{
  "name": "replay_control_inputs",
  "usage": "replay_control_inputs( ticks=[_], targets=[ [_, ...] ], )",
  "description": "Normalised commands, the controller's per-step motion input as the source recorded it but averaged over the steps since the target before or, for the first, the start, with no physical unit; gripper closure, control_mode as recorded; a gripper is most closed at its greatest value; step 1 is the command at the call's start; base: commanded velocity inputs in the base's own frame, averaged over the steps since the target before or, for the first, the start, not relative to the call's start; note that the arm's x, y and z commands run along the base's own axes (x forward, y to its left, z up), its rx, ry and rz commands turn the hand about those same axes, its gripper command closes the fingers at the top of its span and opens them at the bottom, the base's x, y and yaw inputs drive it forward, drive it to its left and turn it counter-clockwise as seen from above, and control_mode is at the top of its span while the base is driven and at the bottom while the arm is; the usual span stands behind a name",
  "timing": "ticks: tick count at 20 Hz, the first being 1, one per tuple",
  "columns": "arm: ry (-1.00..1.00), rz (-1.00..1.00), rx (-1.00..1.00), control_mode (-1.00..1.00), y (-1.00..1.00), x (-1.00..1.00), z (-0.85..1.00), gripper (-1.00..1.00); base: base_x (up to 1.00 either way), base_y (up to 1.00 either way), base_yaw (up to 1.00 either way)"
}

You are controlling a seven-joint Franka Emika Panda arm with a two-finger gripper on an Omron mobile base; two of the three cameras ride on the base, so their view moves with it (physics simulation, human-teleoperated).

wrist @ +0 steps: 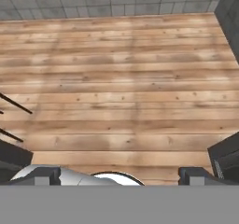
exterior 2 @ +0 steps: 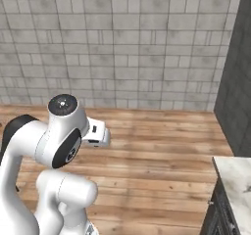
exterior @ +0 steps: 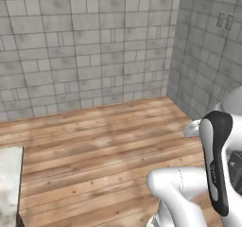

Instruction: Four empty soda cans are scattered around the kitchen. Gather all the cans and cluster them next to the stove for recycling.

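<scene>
**Arm parked over bare floor, pincer wide open**

So the robot is facing a corner of the kitchen: a grey tiled wall (exterior: 90, 46) straight ahead and a wooden plank floor (exterior: 104, 141) below it. The arm (exterior 2: 59, 136) is folded up close to the base. In the hand view the pincer (wrist: 120, 175) points down at the floorboards, its two dark fingertips (wrist: 44, 175) spread far apart at the bottom edge with nothing between them, so it's fully open and holding nothing.

As for the soda cans and the stove, I can't place them from these shots. A marble counter (exterior 2: 238, 177) corner pokes in at the lower right of the right base view, and a pale slab edge (exterior: 9, 183) sits at the lower left of the left base view.
</scene>
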Motion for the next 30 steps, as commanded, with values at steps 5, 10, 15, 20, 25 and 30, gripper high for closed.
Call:
replay_control_inputs(
  ticks=[5,10,15,20,25,30],
  targets=[
    [0.0,0.0,0.0,1.0,0.0,0.0,0.0,-1.0,1.0,0.0,0.0],
    [0.0,0.0,0.0,1.0,0.0,0.0,0.0,-1.0,1.0,0.0,0.03],
    [0.0,0.0,0.0,1.0,0.0,0.0,0.0,-1.0,1.0,0.0,0.08],
    [0.0,0.0,0.0,1.0,0.0,0.0,0.0,-1.0,0.96,0.0,0.2],
    [0.0,0.0,0.0,1.0,0.0,0.0,0.0,-1.0,0.39,0.19,0.39],
    [0.0,0.0,0.0,1.0,0.0,0.0,0.0,-1.0,0.2,0.65,0.41]
  ],
)
